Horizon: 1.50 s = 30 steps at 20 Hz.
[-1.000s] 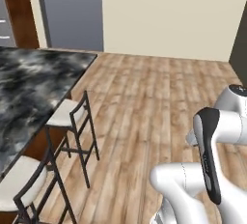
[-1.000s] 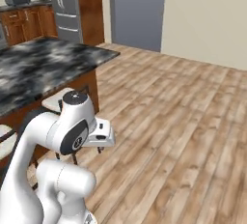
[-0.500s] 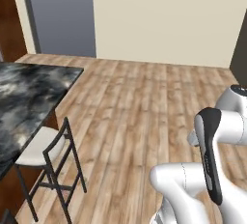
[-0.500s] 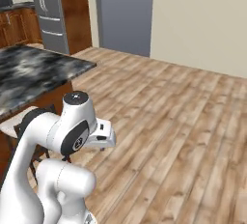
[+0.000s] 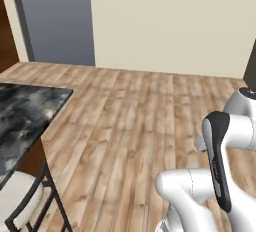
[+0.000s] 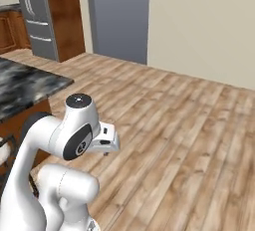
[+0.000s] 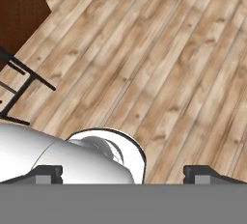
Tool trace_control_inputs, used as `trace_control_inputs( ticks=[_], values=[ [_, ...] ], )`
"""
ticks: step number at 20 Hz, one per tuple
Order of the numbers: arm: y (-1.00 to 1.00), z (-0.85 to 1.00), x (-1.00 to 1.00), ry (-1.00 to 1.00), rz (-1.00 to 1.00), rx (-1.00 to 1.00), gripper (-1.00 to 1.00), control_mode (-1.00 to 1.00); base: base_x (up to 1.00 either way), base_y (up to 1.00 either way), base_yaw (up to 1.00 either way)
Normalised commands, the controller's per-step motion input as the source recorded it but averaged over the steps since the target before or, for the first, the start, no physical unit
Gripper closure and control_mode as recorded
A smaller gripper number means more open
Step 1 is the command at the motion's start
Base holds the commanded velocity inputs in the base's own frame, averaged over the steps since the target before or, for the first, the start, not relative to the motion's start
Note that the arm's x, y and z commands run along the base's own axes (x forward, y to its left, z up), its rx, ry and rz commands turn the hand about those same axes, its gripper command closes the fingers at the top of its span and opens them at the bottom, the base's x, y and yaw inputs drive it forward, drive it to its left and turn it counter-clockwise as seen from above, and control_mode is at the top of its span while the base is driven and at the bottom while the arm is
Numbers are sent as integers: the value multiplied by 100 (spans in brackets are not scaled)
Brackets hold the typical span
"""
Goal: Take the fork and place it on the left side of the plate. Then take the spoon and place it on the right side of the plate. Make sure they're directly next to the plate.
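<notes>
Wood floor [image 5: 135,126] now dominates as the counter [image 5: 22,121] slid left; gripper [image 7: 123,172] spread, empty.

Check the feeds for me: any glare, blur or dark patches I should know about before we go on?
Left base view: evenly lit, no glare, sharp; the marble counter shows only its mottled pattern. Right base view: flat light again, wood floor crisp, faint shading under the arm. Hand view: floor planks sharp, the open gripper has its fingertips dark at the bottom edge; no motion blur.
</notes>
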Motion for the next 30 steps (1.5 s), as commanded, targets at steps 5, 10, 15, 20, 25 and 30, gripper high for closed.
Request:
trace_control_inputs(
  ticks=[5,10,15,20,25,30],
  values=[
    [0,0,0,0,0,0,-100,100,100,-1,0],
    [0,0,0,0,0,0,-100,100,100,0,0],
    [0,0,0,0,0,0,-100,100,100,0,0],
    [0,0,0,0,0,0,-100,100,100,9,6],
    [0,0,0,0,0,0,-100,100,100,24,16],
    [0,0,0,0,0,0,-100,100,100,24,24]
  ],
)
